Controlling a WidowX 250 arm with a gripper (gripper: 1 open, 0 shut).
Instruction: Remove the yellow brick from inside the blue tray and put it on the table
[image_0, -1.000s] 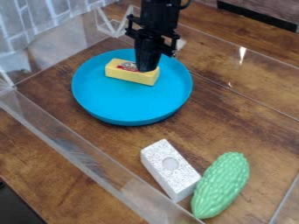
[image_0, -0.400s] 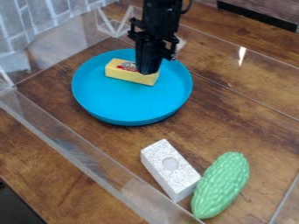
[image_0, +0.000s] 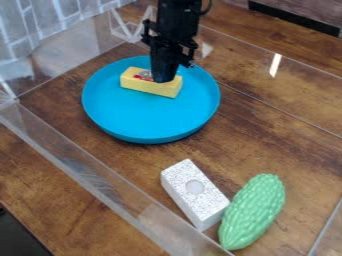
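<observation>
Small yellow brick (image_0: 150, 83), rectangular, with a red-and-dark mark on its top face, lying flat inside the blue tray (image_0: 150, 106), toward the tray's 12 o'clock, long side slanting from 10 to 4 o'clock. Partly covered on top by the black gripper (image_0: 163, 76), pointing straight down, fingertips drawn fully together and resting on or just above the top face near its right part; contact too small to make out, nothing visibly gripped between the tips. Label mostly hidden behind the gripper, only its left part showing, a red band with a grey emblem.

Tray round, bright blue, shallow, raised rim, sitting on the table (image_0: 287, 125) of dark glossy brown planks. Clear acrylic walls (image_0: 80, 160) around, edges faint and hard to follow against glare.

At 5 o'clock from the tray, well apart: white speckled block (image_0: 195, 192) with a round dimple, and just beside it a green bumpy object (image_0: 253, 211), lower end close to the frame edge. Upper arm cut off at the top.
</observation>
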